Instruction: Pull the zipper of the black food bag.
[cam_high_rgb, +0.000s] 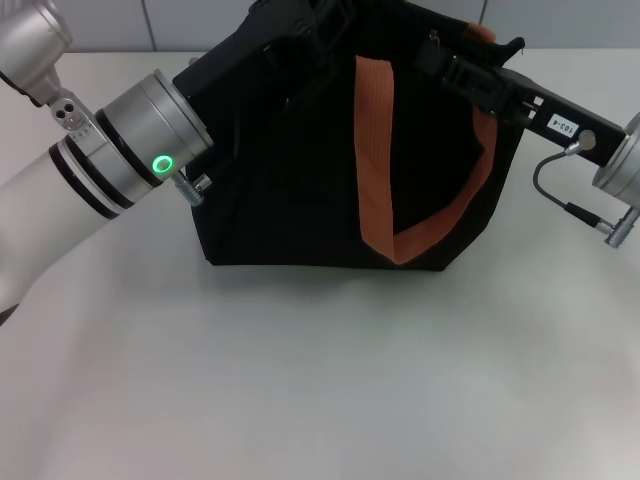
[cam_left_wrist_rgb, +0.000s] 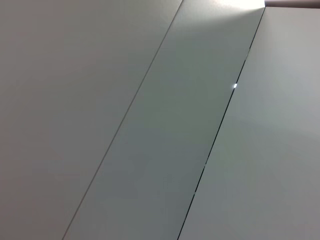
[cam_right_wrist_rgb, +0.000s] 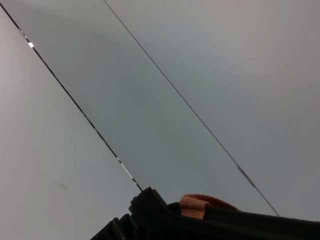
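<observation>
My right gripper (cam_high_rgb: 450, 62) is up at the top right edge of the black food bag (cam_high_rgb: 290, 190). My left gripper is at its top left edge. I cannot tell their grip. The bag stands on the white table (cam_high_rgb: 320, 380)

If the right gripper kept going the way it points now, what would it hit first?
Probably the black food bag: in the head view the right gripper already points across the bag's top edge, near an orange strap. Whether it touches is unclear.
</observation>
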